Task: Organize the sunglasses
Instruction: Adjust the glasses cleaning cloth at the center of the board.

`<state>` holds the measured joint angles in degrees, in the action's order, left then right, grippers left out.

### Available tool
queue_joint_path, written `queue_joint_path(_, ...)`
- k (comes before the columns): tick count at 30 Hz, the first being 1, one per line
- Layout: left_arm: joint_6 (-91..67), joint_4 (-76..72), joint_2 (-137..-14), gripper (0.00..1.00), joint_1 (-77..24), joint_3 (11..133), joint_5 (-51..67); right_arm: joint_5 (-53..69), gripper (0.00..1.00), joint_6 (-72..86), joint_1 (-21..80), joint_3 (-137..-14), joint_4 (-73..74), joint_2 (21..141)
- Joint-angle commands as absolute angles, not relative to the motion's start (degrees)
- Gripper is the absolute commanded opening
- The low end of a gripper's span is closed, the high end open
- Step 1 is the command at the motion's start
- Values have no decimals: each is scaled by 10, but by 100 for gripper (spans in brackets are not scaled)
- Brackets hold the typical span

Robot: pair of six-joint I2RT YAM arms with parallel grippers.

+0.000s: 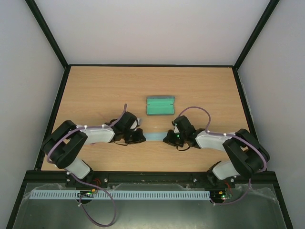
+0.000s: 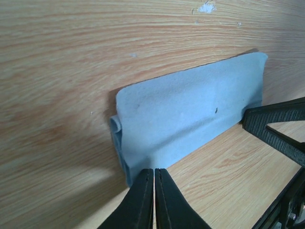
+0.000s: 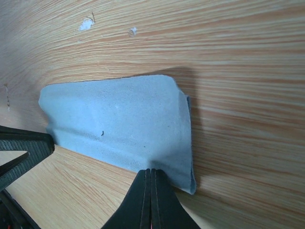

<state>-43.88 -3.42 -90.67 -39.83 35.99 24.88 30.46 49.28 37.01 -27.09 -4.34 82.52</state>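
A light blue cloth (image 1: pixel 154 136) is stretched between my two grippers just above the wooden table. My left gripper (image 1: pixel 139 137) is shut on the cloth's left end; in the left wrist view its fingertips (image 2: pixel 154 171) pinch the folded edge of the cloth (image 2: pixel 190 114). My right gripper (image 1: pixel 167 138) is shut on the right end; in the right wrist view its tips (image 3: pixel 147 171) pinch the cloth (image 3: pixel 119 124). The sunglasses do not show in any view.
A teal-green oblong case (image 1: pixel 160 105) lies on the table (image 1: pixel 95 95) just beyond the cloth, near the middle. Black frame rails run along the table's left, right and far edges. Each wrist view shows the other gripper's fingers (image 2: pixel 281 129) at the cloth's far end.
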Motion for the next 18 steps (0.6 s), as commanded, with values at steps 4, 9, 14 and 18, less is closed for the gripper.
queue_joint_path(4, -429, -4, -868, 6, -390, 345, 232, 269, 2, 478, 361, -260, 12, 789)
queue_joint_path(9, -426, 4, -858, 6, -383, 340, 229, 255, 6, 472, 361, -273, 55, 744)
queue_joint_path(14, -431, 33, -822, 10, -377, 355, 224, 248, 11, 465, 360, -307, 92, 707)
queue_joint_path(18, -433, 40, -822, 20, -378, 399, 235, 277, 12, 457, 360, -342, 75, 732)
